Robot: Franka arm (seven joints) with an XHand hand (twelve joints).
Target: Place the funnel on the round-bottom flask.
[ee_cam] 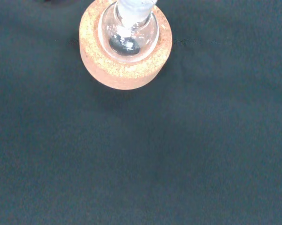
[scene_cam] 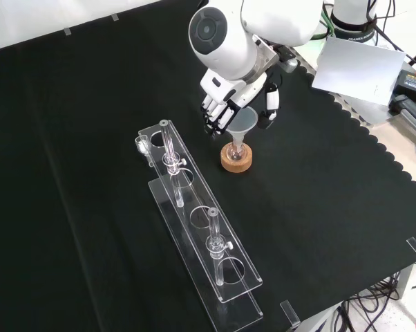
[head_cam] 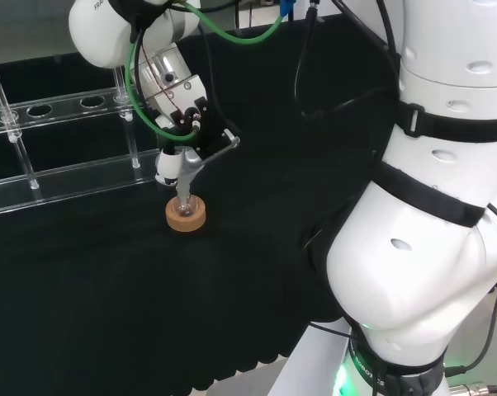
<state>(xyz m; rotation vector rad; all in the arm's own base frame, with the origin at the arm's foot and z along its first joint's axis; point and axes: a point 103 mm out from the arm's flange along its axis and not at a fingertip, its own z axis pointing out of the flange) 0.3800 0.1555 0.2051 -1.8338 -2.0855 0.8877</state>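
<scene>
Black and white hand (scene_cam: 229, 104), fingers open beside the clear cone-shaped funnel (scene_cam: 240, 124), with its stem entering the neck of the clear glass round-bottom flask (ee_cam: 128, 33) on its cork ring stand (scene_cam: 236, 159), right of the clear rack (scene_cam: 194, 228) in the front view; only moving the hand away remains.

White arm bent low, hand (scene_cam: 237, 97) pointing down, fingers (scene_cam: 217, 111) open

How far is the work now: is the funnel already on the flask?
Nearly done. In the front view the funnel is upright with its stem going down into the neck of the flask, which sits in the cork ring. The hand is at the funnel's rim with fingers open. What is left: move the open hand away. Whether the funnel is fully seated cannot be told.
</scene>
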